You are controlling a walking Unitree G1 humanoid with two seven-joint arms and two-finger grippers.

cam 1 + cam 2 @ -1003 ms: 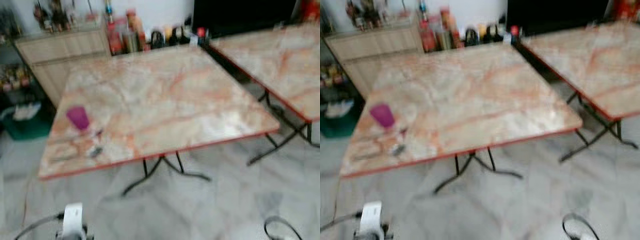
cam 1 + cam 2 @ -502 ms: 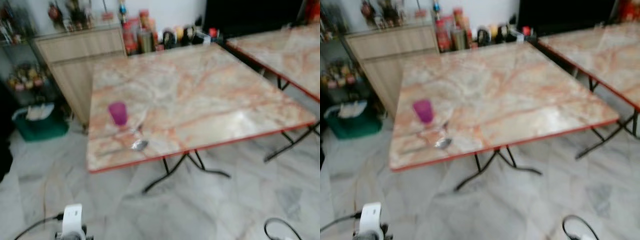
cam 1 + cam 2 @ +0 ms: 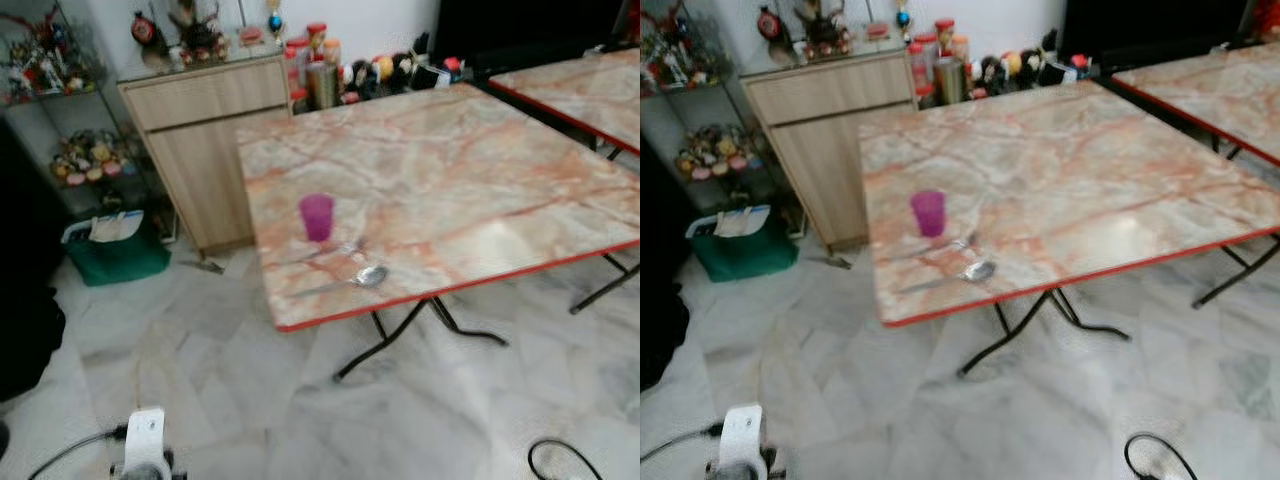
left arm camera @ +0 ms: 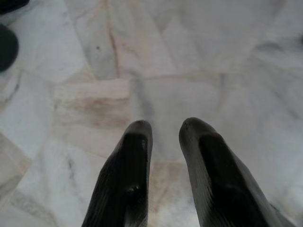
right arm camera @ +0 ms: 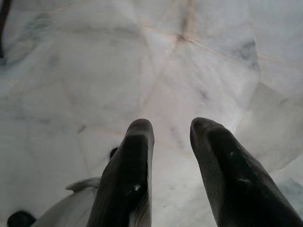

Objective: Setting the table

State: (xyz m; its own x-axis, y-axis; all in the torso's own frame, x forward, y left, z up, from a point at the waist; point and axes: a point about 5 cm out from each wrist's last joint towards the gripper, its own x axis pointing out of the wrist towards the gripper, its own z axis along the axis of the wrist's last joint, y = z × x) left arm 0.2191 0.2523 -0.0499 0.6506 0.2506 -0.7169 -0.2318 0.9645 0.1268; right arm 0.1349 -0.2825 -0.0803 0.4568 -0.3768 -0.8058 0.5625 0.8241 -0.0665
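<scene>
Nearest, both arms hang idle over the marble floor (image 4: 199,61): the left hand (image 4: 164,130) and right hand (image 5: 170,127) each have fingers slightly parted, holding nothing. Farther on, near the tabletop's (image 3: 450,170) near-left corner, a spoon (image 3: 368,277) lies by the red front edge, a fork (image 3: 345,248) just behind it, then a purple cup (image 3: 317,217) upright. No writing is legible.
</scene>
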